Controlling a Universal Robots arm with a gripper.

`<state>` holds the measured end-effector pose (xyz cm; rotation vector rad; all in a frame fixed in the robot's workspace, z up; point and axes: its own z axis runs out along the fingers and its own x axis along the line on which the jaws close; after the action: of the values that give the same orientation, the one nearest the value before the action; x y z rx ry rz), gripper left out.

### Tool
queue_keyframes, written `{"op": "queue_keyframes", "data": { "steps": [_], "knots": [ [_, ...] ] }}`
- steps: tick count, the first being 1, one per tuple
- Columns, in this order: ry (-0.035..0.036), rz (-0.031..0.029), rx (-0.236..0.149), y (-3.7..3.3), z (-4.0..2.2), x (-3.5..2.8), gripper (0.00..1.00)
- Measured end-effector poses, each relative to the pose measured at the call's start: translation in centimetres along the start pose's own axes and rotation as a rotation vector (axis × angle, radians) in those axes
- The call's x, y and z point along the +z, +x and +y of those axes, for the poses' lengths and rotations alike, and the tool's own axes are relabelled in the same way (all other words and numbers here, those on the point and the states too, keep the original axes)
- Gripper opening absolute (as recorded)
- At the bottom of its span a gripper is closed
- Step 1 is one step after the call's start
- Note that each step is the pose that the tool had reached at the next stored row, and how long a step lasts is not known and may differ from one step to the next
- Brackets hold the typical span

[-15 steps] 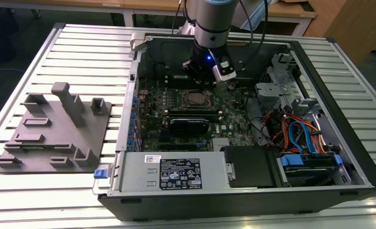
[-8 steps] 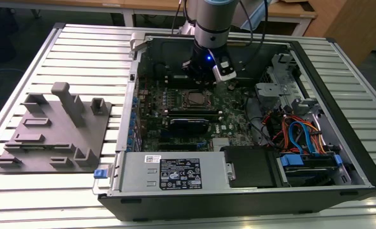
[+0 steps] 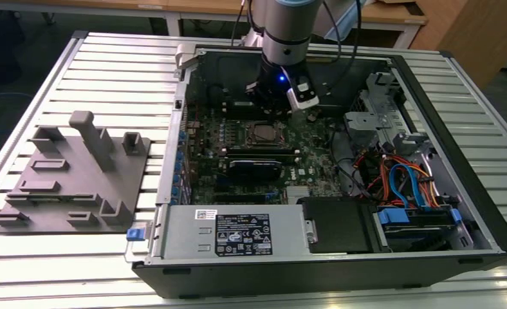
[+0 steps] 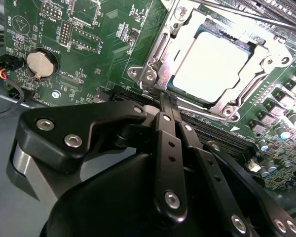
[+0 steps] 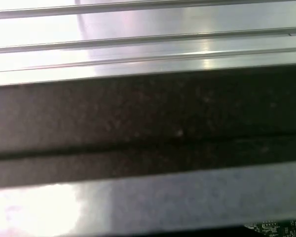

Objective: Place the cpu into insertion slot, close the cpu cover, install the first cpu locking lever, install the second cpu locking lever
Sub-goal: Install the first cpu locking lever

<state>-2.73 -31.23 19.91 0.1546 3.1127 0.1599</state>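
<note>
One gripper (image 4: 166, 101) is hovering, fingers (image 4: 164, 133) closed, empty. The cpu (image 4: 211, 66) is lying just beyond the tips, under the cpu cover (image 4: 158, 49).

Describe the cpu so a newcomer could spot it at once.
Start at the open computer case and find the green motherboard inside. Near its middle, by the gripper, sits the cpu: a flat square chip with a pale silver-grey top, framed by the silvery cpu cover, unlike the long black slots nearby.
</note>
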Motion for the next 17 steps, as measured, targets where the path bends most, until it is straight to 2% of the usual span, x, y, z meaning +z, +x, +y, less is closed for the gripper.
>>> {"op": "queue_keyframes", "data": {
  "steps": [7,10,12,17],
  "knots": [
    [0.0036,-0.0003,0.0,-0.18,-0.04,0.22,0.1],
    [0.0037,-0.0004,0.0,-0.19,0.0,-0.24,0.1],
    [0.004,-0.0006,0.0,-0.2,0.02,-0.27,0.1],
    [0.0265,-0.0026,-0.001,-0.22,-0.15,-0.09,0.1]
  ]
}}
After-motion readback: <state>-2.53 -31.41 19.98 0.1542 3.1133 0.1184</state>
